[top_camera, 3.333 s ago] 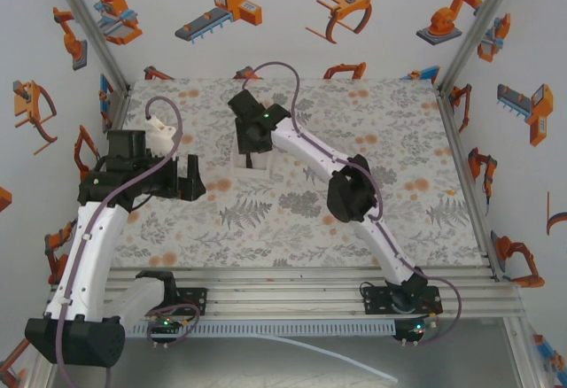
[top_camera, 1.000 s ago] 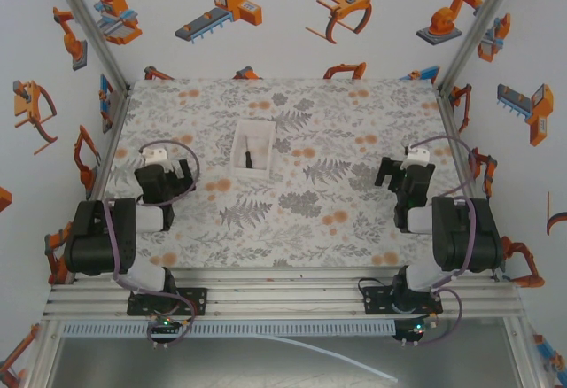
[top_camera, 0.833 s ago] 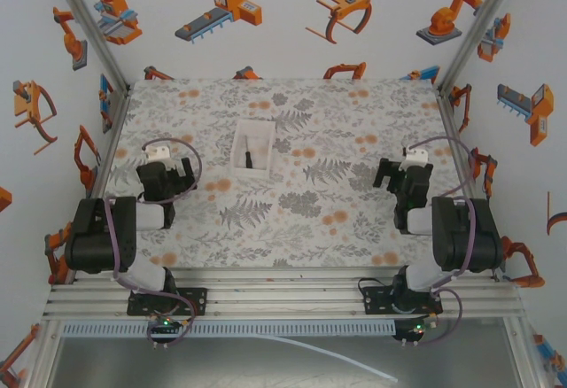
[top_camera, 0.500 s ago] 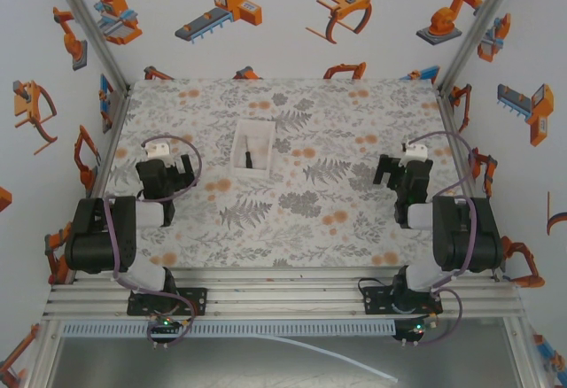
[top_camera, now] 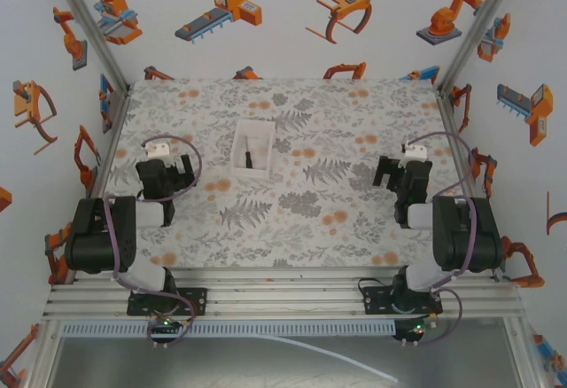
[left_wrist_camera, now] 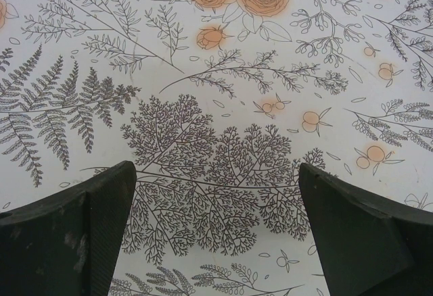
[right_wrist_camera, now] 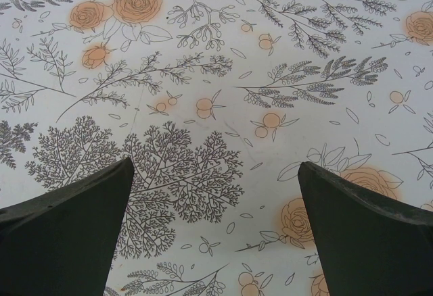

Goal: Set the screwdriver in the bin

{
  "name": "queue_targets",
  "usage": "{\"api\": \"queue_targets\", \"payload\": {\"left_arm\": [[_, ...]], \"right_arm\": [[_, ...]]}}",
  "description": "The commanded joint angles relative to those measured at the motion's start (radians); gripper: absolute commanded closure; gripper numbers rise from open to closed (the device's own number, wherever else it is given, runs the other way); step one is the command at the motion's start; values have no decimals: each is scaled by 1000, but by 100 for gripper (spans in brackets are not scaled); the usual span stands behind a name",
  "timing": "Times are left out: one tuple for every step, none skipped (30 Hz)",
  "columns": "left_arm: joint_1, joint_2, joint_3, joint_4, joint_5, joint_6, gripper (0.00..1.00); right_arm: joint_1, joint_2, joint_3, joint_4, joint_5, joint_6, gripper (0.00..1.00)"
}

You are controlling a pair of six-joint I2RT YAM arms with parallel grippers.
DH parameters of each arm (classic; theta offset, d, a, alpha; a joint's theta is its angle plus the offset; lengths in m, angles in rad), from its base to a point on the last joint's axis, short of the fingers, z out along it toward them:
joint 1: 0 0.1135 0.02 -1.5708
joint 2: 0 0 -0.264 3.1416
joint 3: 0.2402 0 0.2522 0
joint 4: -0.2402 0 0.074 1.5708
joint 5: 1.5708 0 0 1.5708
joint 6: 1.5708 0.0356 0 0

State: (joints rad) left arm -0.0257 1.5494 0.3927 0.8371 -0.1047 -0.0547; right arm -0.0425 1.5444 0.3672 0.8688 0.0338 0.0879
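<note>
The white bin (top_camera: 252, 149) stands on the flowered table, left of the middle. Inside it lies the small dark screwdriver (top_camera: 250, 158), lengthwise. My left gripper (top_camera: 183, 175) is folded back at the left side of the table, well clear of the bin, and is open. In the left wrist view the left gripper (left_wrist_camera: 216, 174) has its jaws wide apart over bare cloth. My right gripper (top_camera: 386, 174) is folded back at the right side, also open. The right wrist view shows the right gripper (right_wrist_camera: 216, 171) with nothing between its fingers.
The flowered tablecloth (top_camera: 337, 193) covers the table between both arms. Printed walls with metal frame posts (top_camera: 97, 42) close in the back and sides. A metal rail (top_camera: 283, 304) runs along the near edge with the arm bases.
The right arm left the bin and folded back to the right side; the left arm folded back too. Over the last half second both grippers stayed still. The screwdriver stays in the bin.
</note>
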Motion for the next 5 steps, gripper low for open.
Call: {"api": "queue_targets", "payload": {"left_arm": [[-3,-6,14,3,14,16,3],[-3,-7,14,3,14,15,3],[-3,-6,14,3,14,16,3],[-3,-6,14,3,15,16,3],[-3,-7,14,3,15,16,3]], "right_arm": [[-6,0,18,12,-4,-10,1],[-6,1,19,10,-5,-9,1],[-5,0,19,10,-5,-10,1],[-6,0,18,10,-5,-10,1],[-6,-1,18,9,-4,-10,1]]}}
